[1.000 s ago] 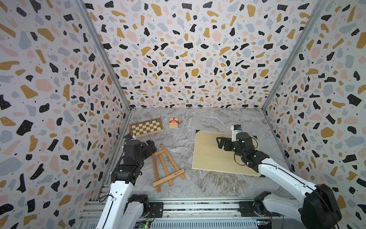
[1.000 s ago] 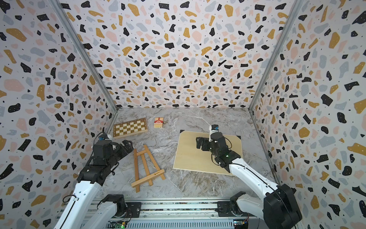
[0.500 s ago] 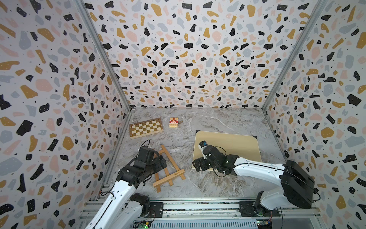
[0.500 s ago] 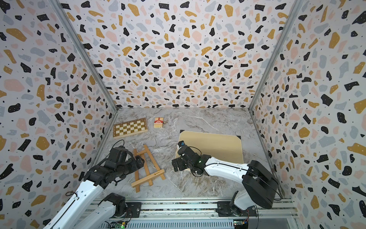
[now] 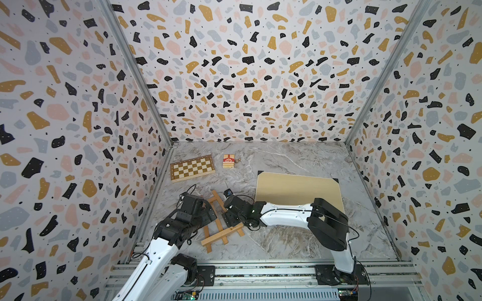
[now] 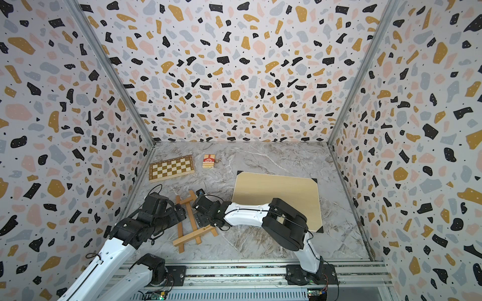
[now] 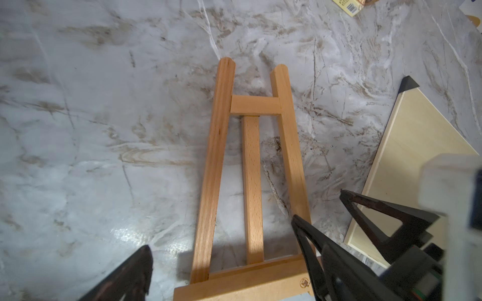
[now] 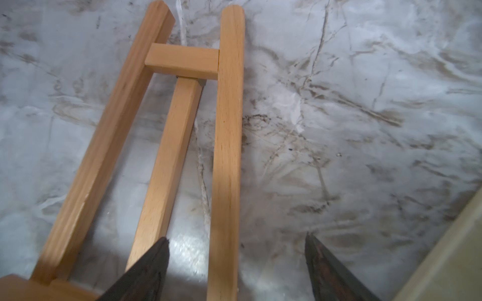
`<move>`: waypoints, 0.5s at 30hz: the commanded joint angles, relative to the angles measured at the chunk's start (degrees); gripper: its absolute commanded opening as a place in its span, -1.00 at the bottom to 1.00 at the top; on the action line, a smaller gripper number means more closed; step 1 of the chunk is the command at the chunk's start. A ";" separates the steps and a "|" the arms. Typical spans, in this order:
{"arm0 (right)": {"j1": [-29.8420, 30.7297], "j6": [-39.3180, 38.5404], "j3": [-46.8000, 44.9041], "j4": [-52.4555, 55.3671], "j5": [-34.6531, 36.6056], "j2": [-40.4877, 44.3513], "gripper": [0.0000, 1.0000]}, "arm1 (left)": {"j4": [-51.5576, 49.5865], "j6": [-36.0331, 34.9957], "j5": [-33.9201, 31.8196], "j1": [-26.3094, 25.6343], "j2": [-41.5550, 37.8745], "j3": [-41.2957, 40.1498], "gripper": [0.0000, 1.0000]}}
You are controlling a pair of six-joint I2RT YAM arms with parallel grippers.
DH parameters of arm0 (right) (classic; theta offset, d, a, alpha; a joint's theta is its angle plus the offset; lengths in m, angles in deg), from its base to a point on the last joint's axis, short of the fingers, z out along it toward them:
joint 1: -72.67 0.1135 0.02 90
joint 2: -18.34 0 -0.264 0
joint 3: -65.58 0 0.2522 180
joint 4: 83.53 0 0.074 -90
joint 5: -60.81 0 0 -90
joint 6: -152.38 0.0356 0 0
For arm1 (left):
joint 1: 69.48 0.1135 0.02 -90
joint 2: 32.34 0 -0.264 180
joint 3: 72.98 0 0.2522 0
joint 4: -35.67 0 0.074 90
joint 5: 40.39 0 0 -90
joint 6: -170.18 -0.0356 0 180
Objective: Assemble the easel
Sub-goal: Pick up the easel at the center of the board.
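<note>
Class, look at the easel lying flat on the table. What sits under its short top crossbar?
The end of the centre slat tucks under the crossbar, with a bit of grey metal showing beside it. How they join is covered.

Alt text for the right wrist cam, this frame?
The right gripper, jaws open, straddles one outer slat of the wooden easel, which lies flat on the marble table. The edge of a pale board shows at one corner.

Counted on marble-patterned desk (image 5: 287, 161): one small orange-brown wooden A-frame easel (image 5: 216, 237); one large pale rectangular board (image 5: 297, 190) with black corners; one wooden chessboard (image 5: 192, 167); one small red-and-yellow box (image 5: 229, 161). Black pincers, two: left pincer (image 5: 211, 214), right pincer (image 8: 236, 237).
</note>
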 commanded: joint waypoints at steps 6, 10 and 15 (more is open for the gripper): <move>0.57 -2.47 8.44 6.72 3.33 -6.39 0.34 | -3.27 2.11 -7.35 -0.17 -3.08 -0.30 0.97; 0.59 -3.16 11.21 7.94 4.55 -8.86 0.15 | -3.27 2.01 -7.79 -0.23 -3.18 -0.07 0.98; 0.56 -4.11 12.59 8.49 4.67 -10.51 -0.03 | -3.38 1.72 -8.31 -0.16 -3.21 0.14 0.98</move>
